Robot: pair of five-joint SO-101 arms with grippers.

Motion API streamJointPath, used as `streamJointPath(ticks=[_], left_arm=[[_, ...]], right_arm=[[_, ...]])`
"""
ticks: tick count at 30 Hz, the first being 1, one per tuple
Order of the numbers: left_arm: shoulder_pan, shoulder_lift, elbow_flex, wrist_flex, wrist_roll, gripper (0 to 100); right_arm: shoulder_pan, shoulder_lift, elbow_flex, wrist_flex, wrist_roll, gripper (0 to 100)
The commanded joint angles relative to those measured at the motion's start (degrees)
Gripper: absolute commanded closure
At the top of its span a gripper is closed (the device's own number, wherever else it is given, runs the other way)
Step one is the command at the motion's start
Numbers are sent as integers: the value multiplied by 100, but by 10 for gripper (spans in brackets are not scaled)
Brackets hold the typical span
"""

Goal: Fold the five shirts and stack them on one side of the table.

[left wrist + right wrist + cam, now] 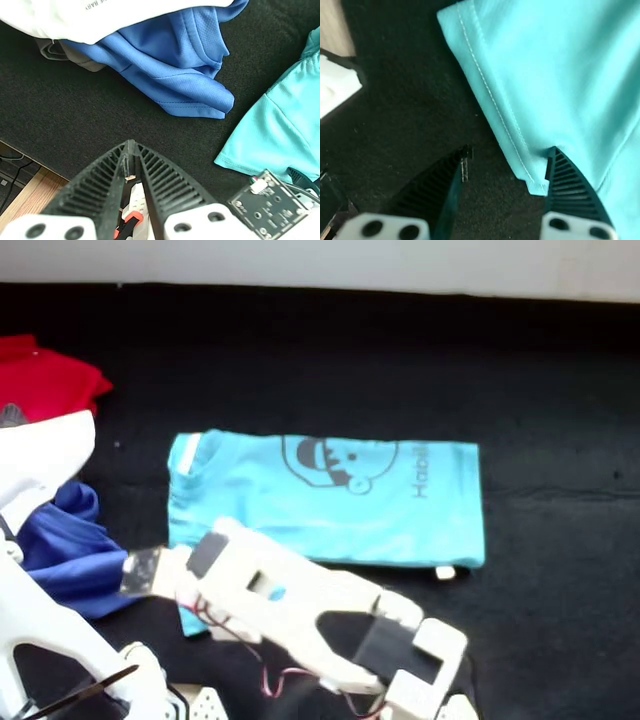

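- The table (560, 570) has the middle shirt (330, 500) lying flat at its centre, collar end to the left.
- The far-left shirt (45, 380) is at the left edge, behind the rest and well apart from the middle shirt.
- In front of it is a heap, with the upper shirt (45, 450) overlapping the lower shirt (170, 60) — the lower one lies just left of the middle shirt.
- The right gripper (509, 150) is at the middle shirt's near-left corner, jaws apart either side of it.
- The left gripper (131, 145) is over bare table near the front edge — in front of the lower shirt, jaws together.
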Motion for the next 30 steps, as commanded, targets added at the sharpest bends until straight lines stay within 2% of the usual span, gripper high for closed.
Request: streamJointPath(ticks=[1, 7, 12, 13, 18, 30], left_arm=[[-13, -127, -171, -53, 26, 987], [-40, -136, -171, -53, 18, 987], [-40, -136, -171, -53, 18, 987], [-40, -136, -171, -53, 18, 987], [-4, -136, -171, -53, 18, 987], [4, -136, -171, -53, 18, 987]], right_arm=[[-119, 198, 13, -435, -79, 763], [-4, 778, 13, -1024, -70, 789], [13, 963, 13, -1103, -53, 984], [13, 936, 13, -1103, -70, 995], [242, 725, 4, -1095, -70, 991], [1402, -338, -312, -1068, -62, 991]])
